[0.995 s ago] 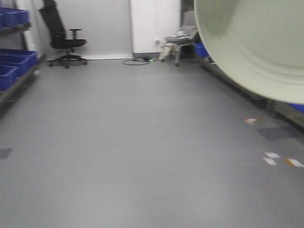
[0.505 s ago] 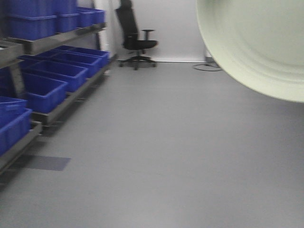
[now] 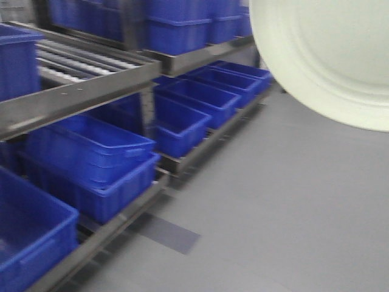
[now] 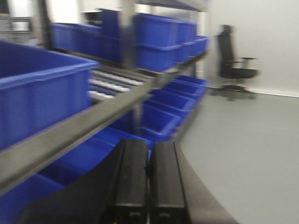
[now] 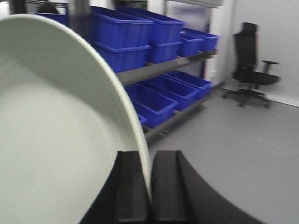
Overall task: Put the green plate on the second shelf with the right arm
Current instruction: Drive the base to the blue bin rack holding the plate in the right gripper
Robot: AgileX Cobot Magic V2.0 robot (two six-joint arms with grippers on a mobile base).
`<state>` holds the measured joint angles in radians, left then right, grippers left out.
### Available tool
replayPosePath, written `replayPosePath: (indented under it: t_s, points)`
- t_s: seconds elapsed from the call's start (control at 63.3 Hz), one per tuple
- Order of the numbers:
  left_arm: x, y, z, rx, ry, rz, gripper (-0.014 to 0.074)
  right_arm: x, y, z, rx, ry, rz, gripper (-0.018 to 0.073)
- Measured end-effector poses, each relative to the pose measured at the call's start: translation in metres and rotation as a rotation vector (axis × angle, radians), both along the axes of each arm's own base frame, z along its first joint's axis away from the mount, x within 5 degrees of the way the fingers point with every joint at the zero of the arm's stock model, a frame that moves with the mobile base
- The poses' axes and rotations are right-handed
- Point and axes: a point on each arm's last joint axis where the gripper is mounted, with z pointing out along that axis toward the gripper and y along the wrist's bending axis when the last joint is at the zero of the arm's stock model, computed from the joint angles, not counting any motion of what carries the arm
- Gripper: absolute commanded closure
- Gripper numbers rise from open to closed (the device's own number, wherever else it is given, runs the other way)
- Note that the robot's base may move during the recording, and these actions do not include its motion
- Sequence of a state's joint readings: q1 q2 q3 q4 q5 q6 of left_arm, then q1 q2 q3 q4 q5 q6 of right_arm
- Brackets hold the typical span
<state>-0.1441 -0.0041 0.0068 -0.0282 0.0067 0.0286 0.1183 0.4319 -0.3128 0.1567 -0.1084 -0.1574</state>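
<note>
The green plate (image 5: 51, 130) is clamped on edge in the right gripper (image 5: 149, 163). In the right wrist view it fills the left half of the frame. Its rim climbs from the bottom centre, where it passes between the two black fingers (image 5: 133, 186), up and over to the upper left. Being round, it has no long axis; the disc stands close to upright, and its broad face lies in line with the fingers. The jaws are nearly together, parted only by the thin rim they pinch, with one finger on each face.

In the front-facing view the same plate (image 3: 328, 55) hangs in the upper right corner, cut off by the top and right edges. It is turned flat toward the camera and shows concentric rings; whether this is the upper or lower face cannot be told. It is in the air, apart from the metal rack (image 3: 79, 91) that runs along the left side, and it overlaps only the rack's far end in the picture.

The rack holds rows of blue bins (image 3: 182, 128) on its tiers, with a bare roller track (image 3: 79, 64) at upper left. Grey floor (image 3: 292, 207) fills the lower right.

In the left wrist view the left gripper (image 4: 149, 149) sits at bottom centre with its fingers pressed together and nothing between them. A black office chair (image 4: 233, 60) stands at upper right.
</note>
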Motion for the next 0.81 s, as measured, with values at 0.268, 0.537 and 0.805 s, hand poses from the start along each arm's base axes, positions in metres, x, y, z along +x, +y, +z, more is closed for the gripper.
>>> replayPosePath:
  t_s: [0.268, 0.537, 0.805]
  points:
    - [0.0000, 0.0000, 0.0000, 0.000, 0.000, 0.000, 0.0466, 0.0000, 0.0000, 0.0000, 0.000, 0.000, 0.000, 0.0499]
    - [0.0000, 0.0000, 0.0000, 0.000, 0.000, 0.000, 0.0466, 0.0000, 0.0000, 0.0000, 0.000, 0.000, 0.000, 0.0499]
    - [0.0000, 0.0000, 0.0000, 0.000, 0.000, 0.000, 0.0466, 0.0000, 0.0000, 0.0000, 0.000, 0.000, 0.000, 0.0499]
